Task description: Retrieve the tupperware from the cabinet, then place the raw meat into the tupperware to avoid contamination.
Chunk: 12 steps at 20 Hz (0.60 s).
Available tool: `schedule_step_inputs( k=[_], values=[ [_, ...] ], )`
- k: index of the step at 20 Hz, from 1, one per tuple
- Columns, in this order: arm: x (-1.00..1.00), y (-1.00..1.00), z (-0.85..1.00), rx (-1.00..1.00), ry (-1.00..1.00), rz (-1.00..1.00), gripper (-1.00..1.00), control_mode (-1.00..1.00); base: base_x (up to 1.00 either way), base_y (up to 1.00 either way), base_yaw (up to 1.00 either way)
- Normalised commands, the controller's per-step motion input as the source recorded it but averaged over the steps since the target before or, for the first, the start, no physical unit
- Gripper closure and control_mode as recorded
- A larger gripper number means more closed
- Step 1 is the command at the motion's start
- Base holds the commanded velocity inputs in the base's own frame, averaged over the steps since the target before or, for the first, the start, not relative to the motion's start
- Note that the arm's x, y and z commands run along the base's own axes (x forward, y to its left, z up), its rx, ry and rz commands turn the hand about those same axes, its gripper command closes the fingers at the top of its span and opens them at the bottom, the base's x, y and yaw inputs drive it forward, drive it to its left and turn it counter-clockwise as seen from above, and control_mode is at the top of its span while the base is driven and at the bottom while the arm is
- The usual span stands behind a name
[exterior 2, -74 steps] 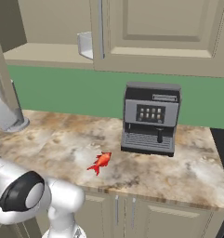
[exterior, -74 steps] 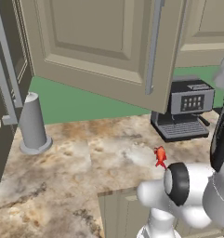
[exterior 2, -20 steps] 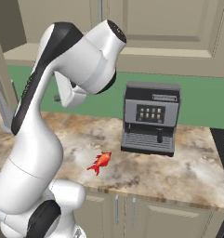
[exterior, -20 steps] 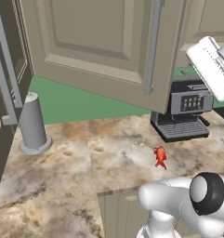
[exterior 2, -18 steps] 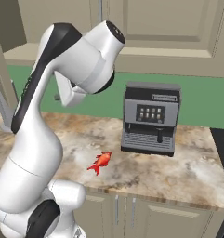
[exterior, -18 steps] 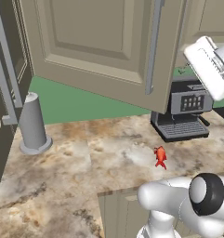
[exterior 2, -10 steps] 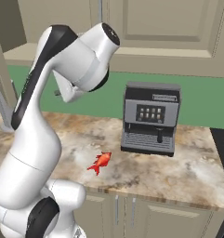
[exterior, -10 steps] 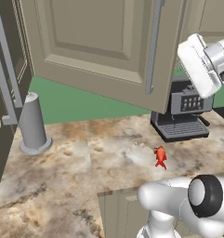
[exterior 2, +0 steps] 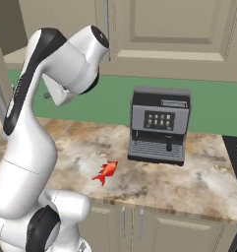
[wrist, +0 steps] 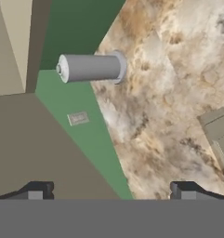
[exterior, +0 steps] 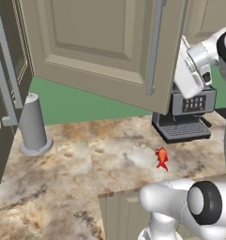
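raw meat [exterior: 161, 158] on counter [exterior: 86, 164], gripper [wrist: 111, 190] seemingly open

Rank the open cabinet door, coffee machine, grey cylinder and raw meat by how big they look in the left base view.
1. cabinet door, by far the largest.
2. coffee machine, though the arm hides part of it.
3. grey cylinder.
4. raw meat, smallest.

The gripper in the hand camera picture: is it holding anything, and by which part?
Nothing is held. The gripper is open, its fingertips wide apart with only wall and counter between them. The raw meat lies on the counter.
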Motion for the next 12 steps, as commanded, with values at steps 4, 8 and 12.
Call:
schedule_step_inputs(
  k=[4, 8, 12],
  values=[
    [0.0, 0.46, 0.0, 0.06, 0.0, 0.09, -1.0, -1.0, 0.0, 0.0, 0.0],
    [0.0, 0.48, 0.0, 0.05, -0.01, 0.1, -1.0, -1.0, 0.0, 0.0, 0.0],
    [-0.06, 0.57, 0.0, 0.04, -0.01, 0.1, -1.0, -1.0, 0.0, 0.0, 0.0]
  ],
)
